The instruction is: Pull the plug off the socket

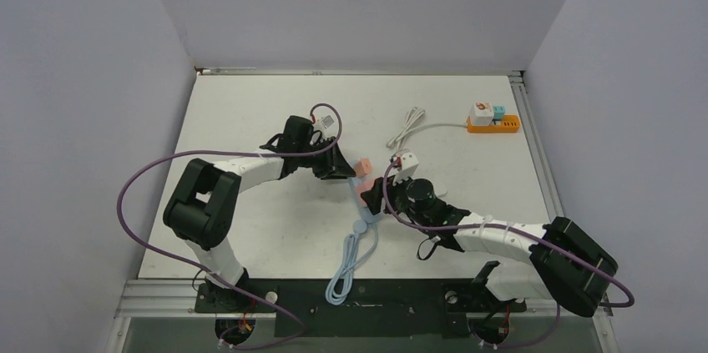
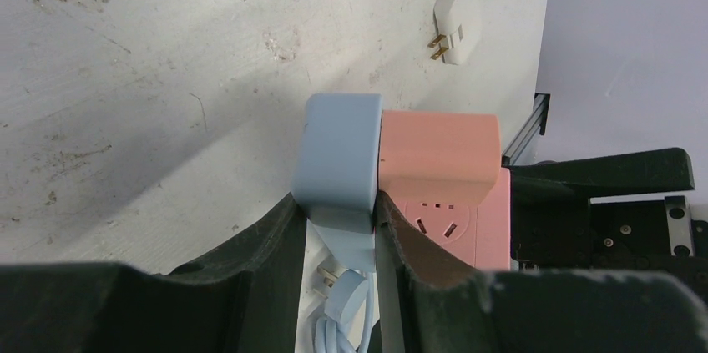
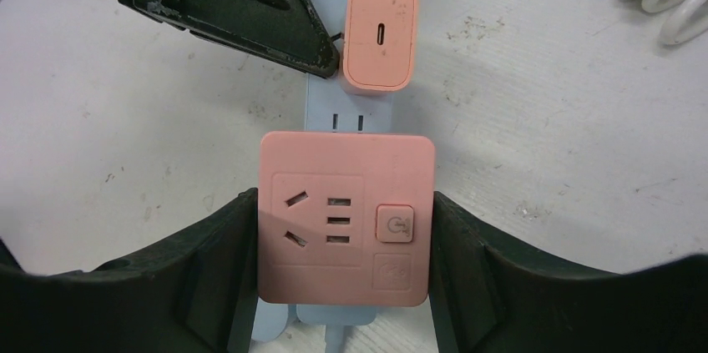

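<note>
Grips: left hand [image 2: 336, 203] on blue strip [image 2: 338, 148], right hand [image 3: 342, 201] on pink socket [image 3: 334, 240]; plug [image 3: 380, 32] port right-wrist only.

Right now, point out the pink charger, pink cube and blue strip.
pink charger [image 3: 381, 34]: right wrist view, top face.
pink cube [image 3: 346, 219]: right wrist view, socket face.
blue strip [image 2: 338, 153]: left wrist view, rounded end.

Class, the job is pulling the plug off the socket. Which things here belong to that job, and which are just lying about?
Belongs to the job:
- blue power strip
- pink charger plugged into it
- pink socket cube
- left end effector
- right end effector

Lying about:
- orange power strip
- white cable
- loose white plug
</note>
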